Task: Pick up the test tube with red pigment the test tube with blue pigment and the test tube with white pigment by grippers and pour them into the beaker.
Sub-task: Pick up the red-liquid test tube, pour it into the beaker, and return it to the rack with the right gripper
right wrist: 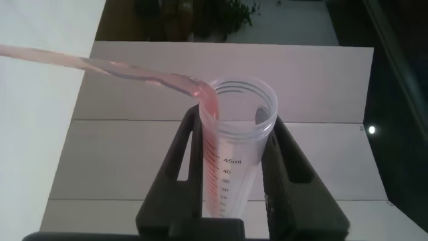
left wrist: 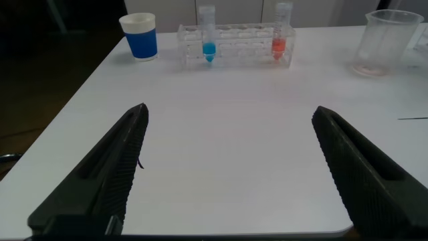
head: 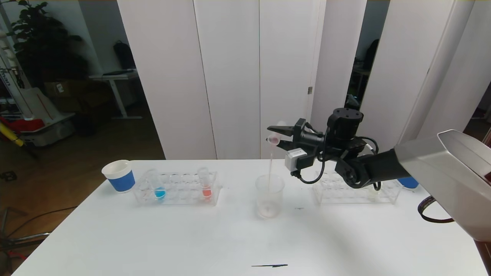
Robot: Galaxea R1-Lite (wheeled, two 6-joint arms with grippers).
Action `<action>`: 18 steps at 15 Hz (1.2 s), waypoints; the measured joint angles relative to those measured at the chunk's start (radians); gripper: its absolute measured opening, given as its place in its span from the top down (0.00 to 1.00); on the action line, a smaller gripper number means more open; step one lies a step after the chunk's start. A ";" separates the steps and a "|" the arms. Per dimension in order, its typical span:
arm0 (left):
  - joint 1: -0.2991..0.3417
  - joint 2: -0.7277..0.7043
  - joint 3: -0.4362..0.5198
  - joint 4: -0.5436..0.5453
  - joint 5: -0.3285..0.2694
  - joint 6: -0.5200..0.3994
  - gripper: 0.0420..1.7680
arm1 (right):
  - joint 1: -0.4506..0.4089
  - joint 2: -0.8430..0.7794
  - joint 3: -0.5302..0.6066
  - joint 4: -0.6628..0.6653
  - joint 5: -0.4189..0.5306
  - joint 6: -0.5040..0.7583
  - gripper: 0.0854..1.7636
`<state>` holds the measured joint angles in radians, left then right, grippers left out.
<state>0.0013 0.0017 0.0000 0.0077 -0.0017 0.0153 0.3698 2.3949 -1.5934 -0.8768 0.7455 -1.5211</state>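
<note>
My right gripper (head: pixel 270 135) is shut on the test tube with red pigment (head: pixel 274 138), held tipped on its side high above the beaker (head: pixel 269 195). A thin pinkish stream (head: pixel 271 168) falls from the tube's mouth into the beaker. In the right wrist view the graduated tube (right wrist: pixel 234 161) sits between the fingers of that gripper (right wrist: pixel 235 115). The test tube with blue pigment (head: pixel 159 189) stands upright in the left rack (head: pixel 176 193). A pale tube (head: pixel 374 194), perhaps the white one, shows in the right rack. My left gripper (left wrist: pixel 229 109) hangs open over bare table, empty.
An orange-red tube (head: pixel 206 186) stands in the left rack. A blue-and-white paper cup (head: pixel 119 175) is at the far left, another (head: pixel 408 182) behind my right arm. The right rack (head: pixel 345 191) lies under that arm. A black mark (head: pixel 269 265) is near the front edge.
</note>
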 joint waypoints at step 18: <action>0.000 0.000 0.000 0.000 0.000 0.000 0.01 | -0.004 0.017 -0.019 -0.085 0.041 -0.157 0.71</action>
<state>0.0013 0.0017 0.0000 0.0077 -0.0013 0.0153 0.3660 2.4117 -1.6126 -0.9621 0.7866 -1.6785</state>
